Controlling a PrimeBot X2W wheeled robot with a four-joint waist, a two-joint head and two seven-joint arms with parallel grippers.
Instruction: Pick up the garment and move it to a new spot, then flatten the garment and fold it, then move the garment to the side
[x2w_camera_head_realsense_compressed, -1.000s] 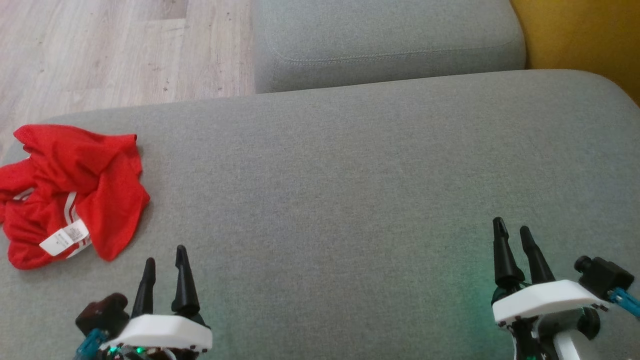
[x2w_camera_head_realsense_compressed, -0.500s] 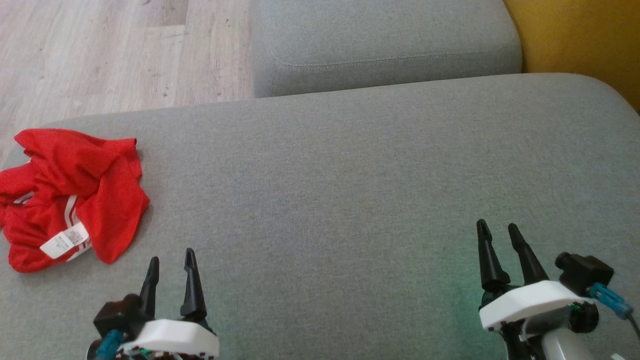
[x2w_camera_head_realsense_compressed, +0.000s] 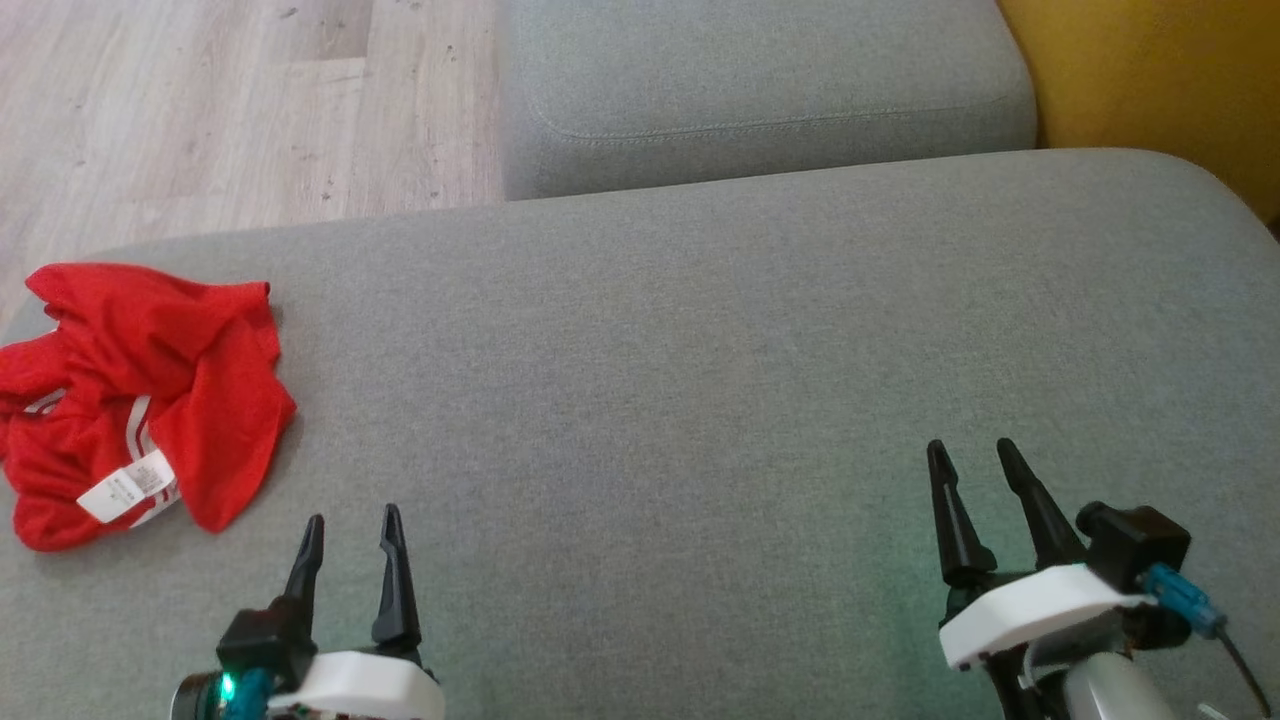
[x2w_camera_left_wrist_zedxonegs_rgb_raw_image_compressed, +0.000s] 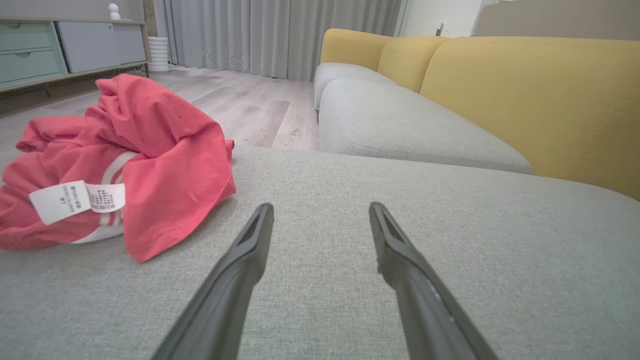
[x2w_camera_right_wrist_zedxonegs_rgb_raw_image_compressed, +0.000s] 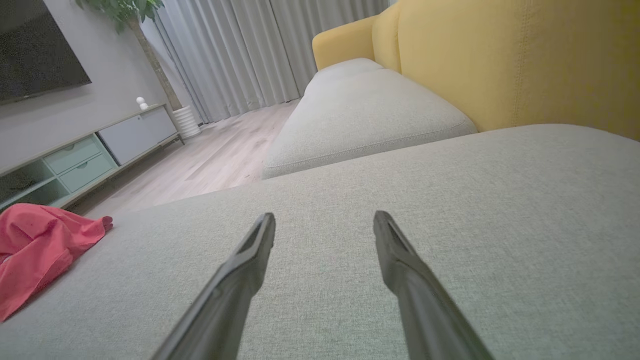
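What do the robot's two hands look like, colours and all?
The left gripper and right gripper each have two long, tapering black fingers on a white moulded base. A black camera block with a blue cable plug sits beside each; a green light glows by the left one.

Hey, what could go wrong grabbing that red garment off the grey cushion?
The crumpled red fabric garment lies at the grey sofa cushion's left edge, so a nudge might push it onto the wood floor. The open left end effector may pinch only the white label.
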